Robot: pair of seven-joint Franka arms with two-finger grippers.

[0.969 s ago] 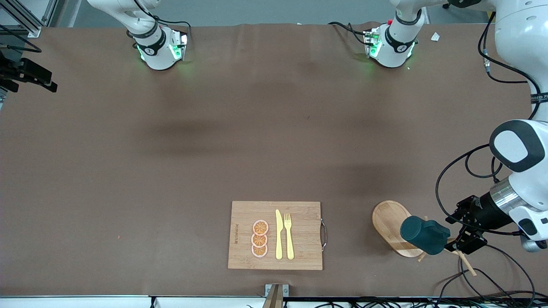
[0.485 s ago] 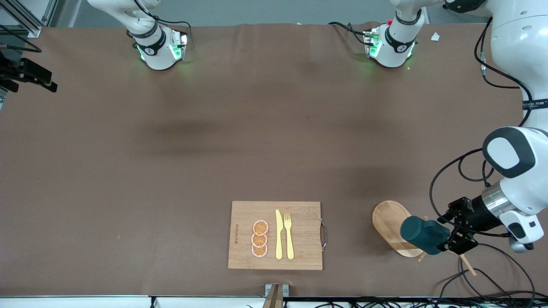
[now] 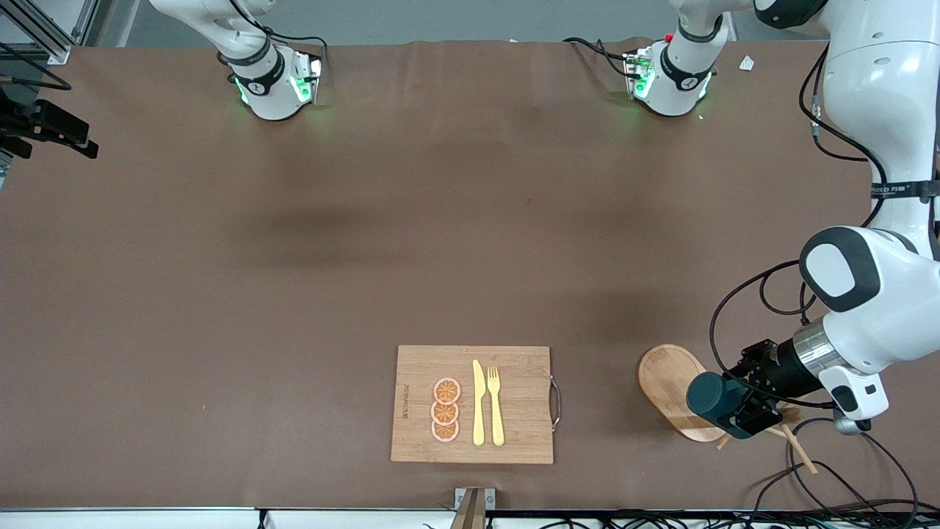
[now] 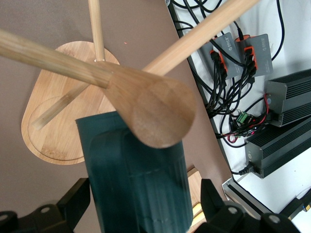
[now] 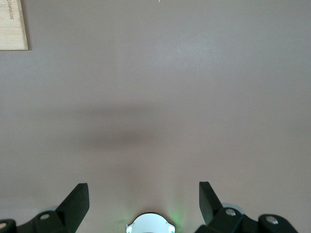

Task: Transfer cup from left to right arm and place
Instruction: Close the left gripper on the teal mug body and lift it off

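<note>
Hanging sideways on a wooden peg of the mug stand, the small dark teal ribbed cup is seen at the left arm's end of the worktop, near the front camera. One cup is counted. The stand is made up of an oval light-wood base and thin wooden rods, of which four are visible in the left wrist view, one ending in a rounded paddle that lies across the cup's top. The cup's inside is hidden in every view.

The left gripper is brought up at the cup, with its black fingers spread apart on either side of the ribbed wall; whether the pads touch the cup cannot be told.

A rectangular bamboo cutting board with a metal handle is laid nearer the middle of the worktop, close to the front camera. On it are carried three round orange slices in a row, one yellow plastic knife and one yellow plastic fork, side by side.

The right gripper is held waiting above bare brown worktop, its fingers wide apart with nothing between them; a corner of the board is seen at the edge of its view.
</note>
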